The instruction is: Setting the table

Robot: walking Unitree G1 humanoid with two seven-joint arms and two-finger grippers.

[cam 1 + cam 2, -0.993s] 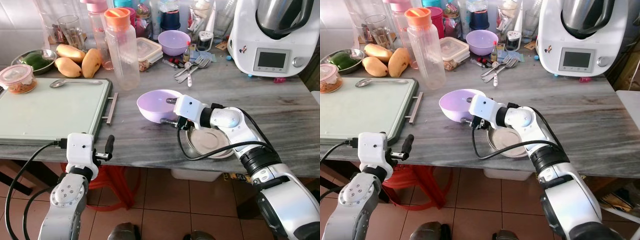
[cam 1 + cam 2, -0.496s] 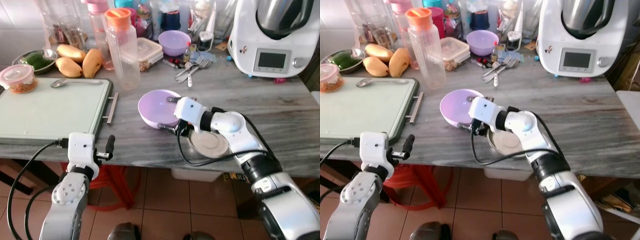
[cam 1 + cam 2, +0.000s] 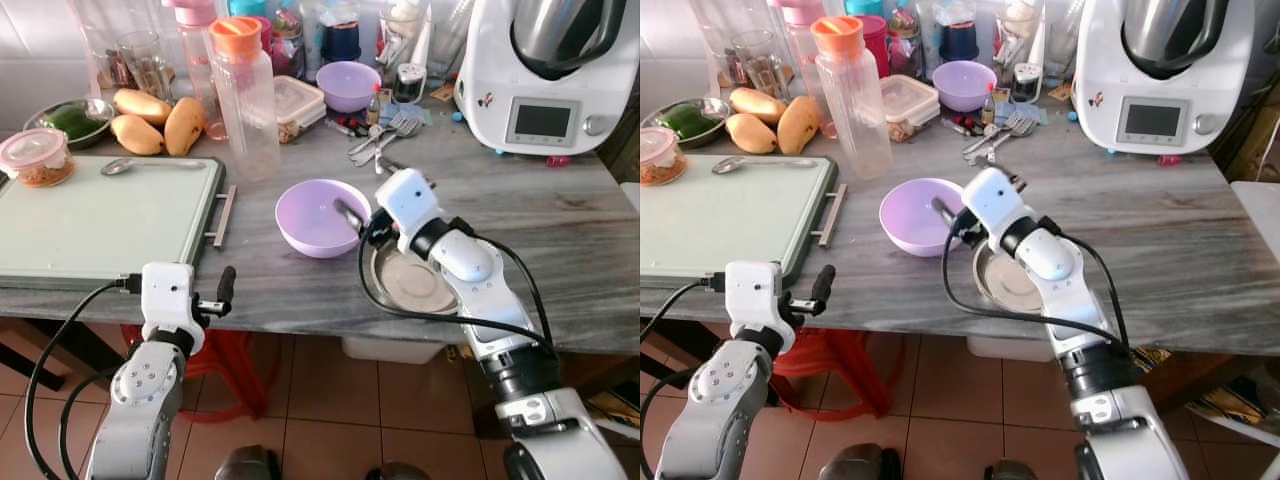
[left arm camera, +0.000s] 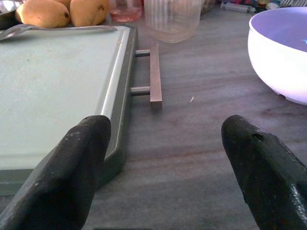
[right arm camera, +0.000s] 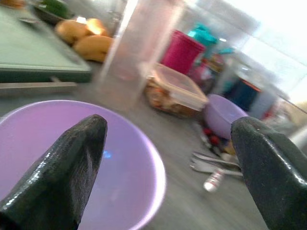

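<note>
A light purple bowl (image 3: 318, 216) stands upright on the grey table, empty inside. My right gripper (image 3: 352, 217) hovers over the bowl's right rim, open, holding nothing; in the right wrist view the bowl (image 5: 72, 158) lies below its spread fingers (image 5: 62, 172). A round metal plate (image 3: 410, 283) lies flat just right of the bowl, under my right forearm. My left gripper (image 3: 224, 287) hangs open in front of the table edge, facing the handle of a green tray (image 4: 57, 91).
A green tray (image 3: 100, 215) with a spoon (image 3: 150, 165) takes up the left. A clear bottle (image 3: 245, 100), mangoes (image 3: 150, 120), forks (image 3: 385, 130) and a second purple bowl (image 3: 347, 85) stand behind. A white kitchen machine (image 3: 545, 70) is at the back right.
My right gripper set the tilted bowl down flat, let go of its rim and rose, its wrist swinging back toward the forks. The left arm stayed put.
</note>
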